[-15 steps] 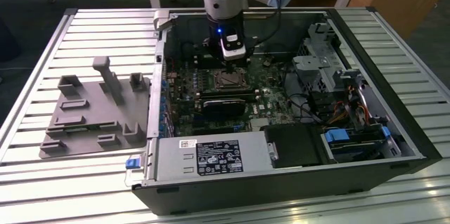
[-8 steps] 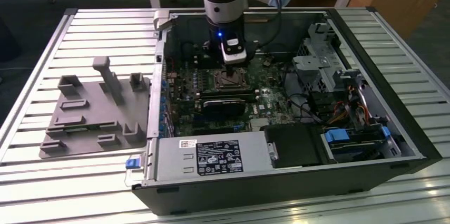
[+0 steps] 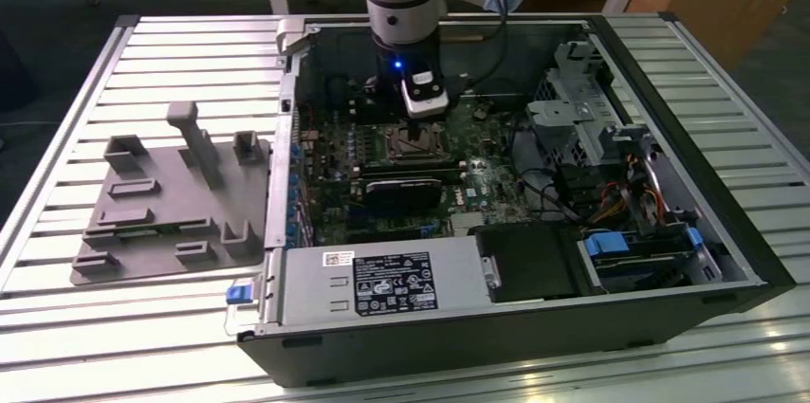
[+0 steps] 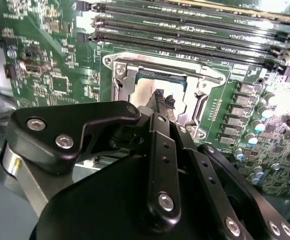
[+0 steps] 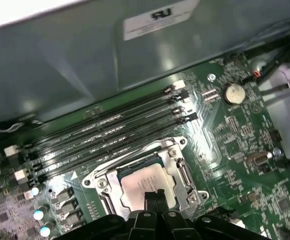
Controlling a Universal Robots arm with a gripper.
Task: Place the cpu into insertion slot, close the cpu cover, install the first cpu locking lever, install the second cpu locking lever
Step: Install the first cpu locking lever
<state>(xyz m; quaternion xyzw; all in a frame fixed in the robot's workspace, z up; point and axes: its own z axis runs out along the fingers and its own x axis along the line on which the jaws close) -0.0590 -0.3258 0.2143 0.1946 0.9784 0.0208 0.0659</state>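
The cpu lies flat in the insertion slot on the green board, its pale metal top showing in both wrist views. The silver cpu cover lies down around it as a frame. A thin lever wire runs along one side of the frame; whether it is latched I cannot tell. My gripper hovers right over the chip's edge, fingers pressed together with nothing between them. In the exterior view my gripper hangs just behind the socket.
Long black memory slots run beside the socket. A black graphics card sits in front of it, the power supply nearer still. Drive cages and cables fill the exterior view's right. A grey fixture lies outside the case.
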